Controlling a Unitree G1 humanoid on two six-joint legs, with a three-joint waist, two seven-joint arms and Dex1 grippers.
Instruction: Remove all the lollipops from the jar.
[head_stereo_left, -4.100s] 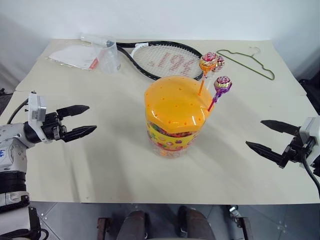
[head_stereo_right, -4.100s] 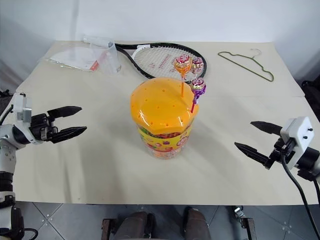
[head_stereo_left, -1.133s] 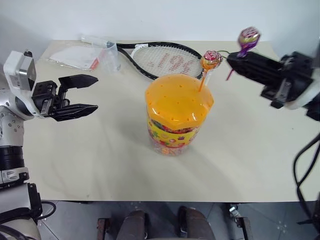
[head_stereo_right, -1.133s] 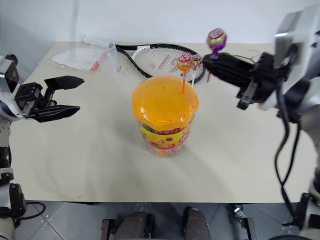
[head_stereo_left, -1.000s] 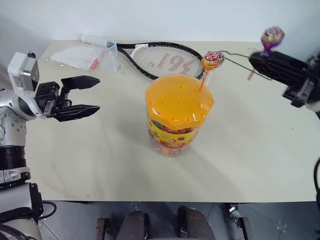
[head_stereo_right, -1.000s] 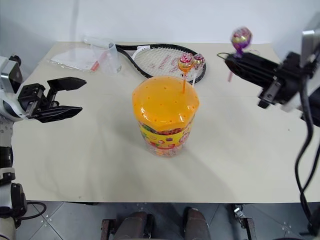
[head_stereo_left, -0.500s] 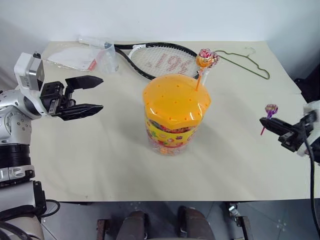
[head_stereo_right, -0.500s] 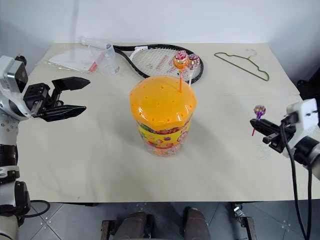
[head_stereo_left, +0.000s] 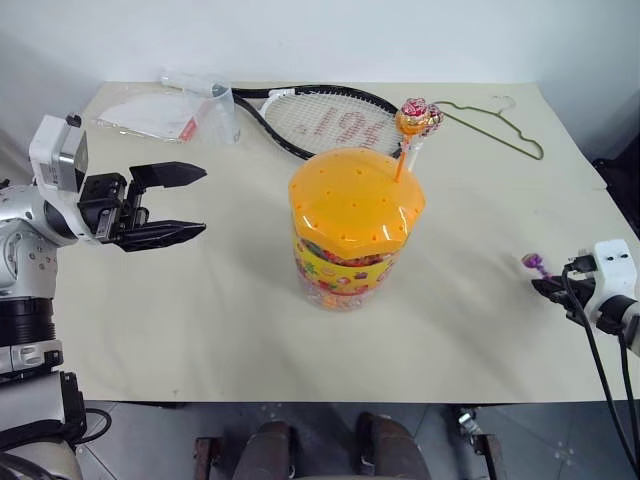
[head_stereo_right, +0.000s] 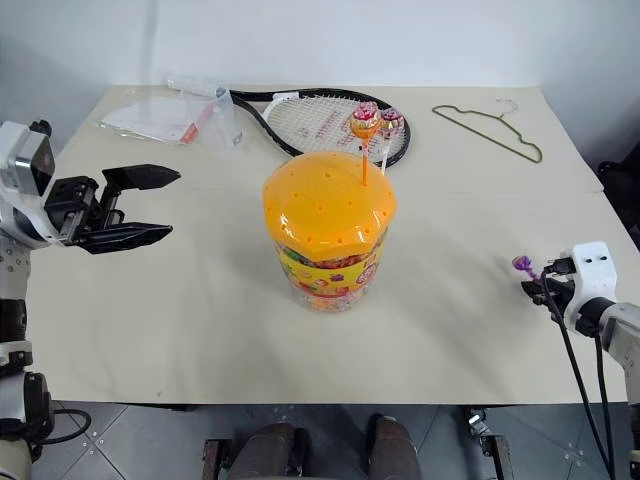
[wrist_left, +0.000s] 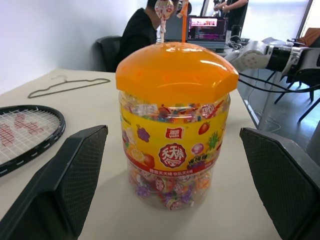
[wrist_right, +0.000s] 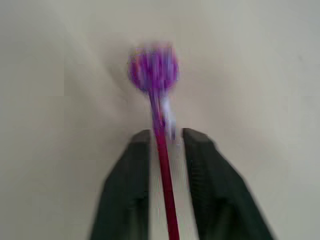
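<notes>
Your right gripper (wrist_right: 167, 145) is low over the table (head_stereo_left: 480, 330) near its right edge, with the purple lollipop (wrist_right: 154, 67) lying between its two fingers. From the right wrist view the jaws look slightly parted around the magenta stick, so you seem to be letting go, though blur keeps you from telling whether either finger is touching the stick. Your left gripper (head_stereo_left: 190, 202) hangs wide open and empty, level with the jar (head_stereo_left: 352, 240) and well to its left, aimed at it.

You are at the set-down of the first lollipop; two remain. The orange lollipop (head_stereo_left: 408, 122) and the pink lollipop (head_stereo_right: 391, 119) stand close together at the far right edge of the jar's orange lid (head_stereo_right: 325, 200). Next, you would open fully, draw the right gripper back clear of the stick, then reach for one stick without knocking its neighbour.

Hard to judge: whether the purple candy already rests on the table, and, from the head views, how the two remaining heads sit apart, since they overlap. The right gripper's fingers are mostly hidden behind its white housing there.
</notes>
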